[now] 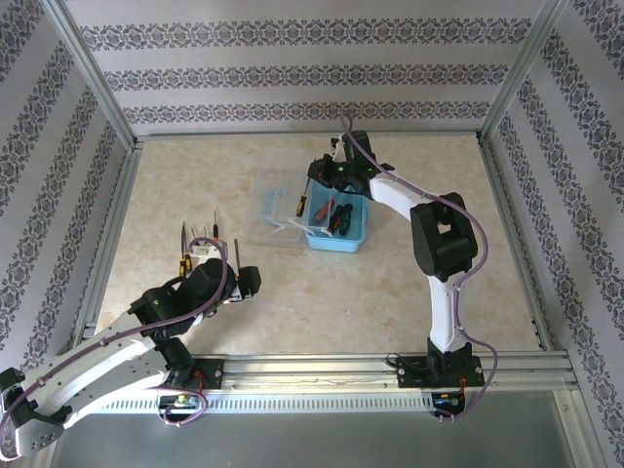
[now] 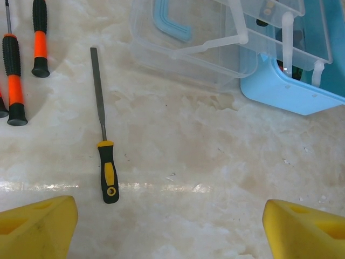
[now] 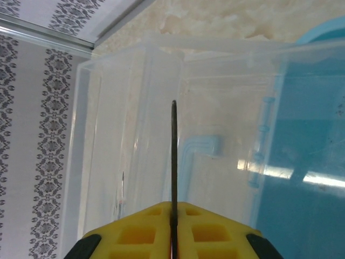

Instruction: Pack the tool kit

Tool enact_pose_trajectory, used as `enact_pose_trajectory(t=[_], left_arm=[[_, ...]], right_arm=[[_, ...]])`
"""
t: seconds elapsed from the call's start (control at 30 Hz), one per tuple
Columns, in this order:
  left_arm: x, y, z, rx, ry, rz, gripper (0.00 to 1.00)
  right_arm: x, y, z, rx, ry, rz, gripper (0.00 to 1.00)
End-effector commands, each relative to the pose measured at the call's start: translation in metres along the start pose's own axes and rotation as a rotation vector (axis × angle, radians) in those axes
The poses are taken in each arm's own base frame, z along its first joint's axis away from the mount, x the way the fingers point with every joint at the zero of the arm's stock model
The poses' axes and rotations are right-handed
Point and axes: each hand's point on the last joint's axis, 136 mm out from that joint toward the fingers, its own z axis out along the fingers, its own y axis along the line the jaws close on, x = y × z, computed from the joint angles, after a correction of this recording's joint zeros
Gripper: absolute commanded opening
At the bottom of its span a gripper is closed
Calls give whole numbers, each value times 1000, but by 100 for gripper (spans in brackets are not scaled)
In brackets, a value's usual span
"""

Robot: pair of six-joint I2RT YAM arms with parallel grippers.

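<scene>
The blue tool box (image 1: 338, 237) stands mid-table with several tools inside, its clear lid (image 1: 272, 208) folded open to the left. My right gripper (image 1: 312, 193) hovers over the box's left rim. In the right wrist view its yellow fingers (image 3: 145, 232) are shut on a thin dark tool blade (image 3: 173, 151) that points out over the clear lid (image 3: 135, 135). My left gripper (image 2: 172, 234) is open and empty above the table. A file with a black-and-yellow handle (image 2: 108, 172) lies just ahead of its left finger (image 2: 35, 226). Orange-and-black screwdrivers (image 2: 13, 86) lie further left.
Loose tools (image 1: 200, 242) lie in a row on the marble table left of the lid. Patterned walls and a metal frame (image 1: 107, 224) enclose the table. In the left wrist view the lid (image 2: 188, 48) and the blue box (image 2: 291, 91) sit ahead to the right.
</scene>
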Motion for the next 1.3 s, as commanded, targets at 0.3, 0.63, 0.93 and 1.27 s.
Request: enact_pose_trajectory(t=[0.3, 0.63, 0.93, 1.27], left_arm=[[2, 4, 3, -7, -7, -23, 89], [5, 13, 8, -59, -5, -3, 100], [14, 20, 16, -72, 16, 15, 100], [-8, 17, 9, -73, -28, 71, 100]], right_arm=[[0, -5, 6, 60, 50, 10, 16], [-11, 28, -34, 12, -9, -48, 22], [-15, 46, -107, 9, -173, -298, 77], [-20, 14, -151, -436, -276, 26, 83]])
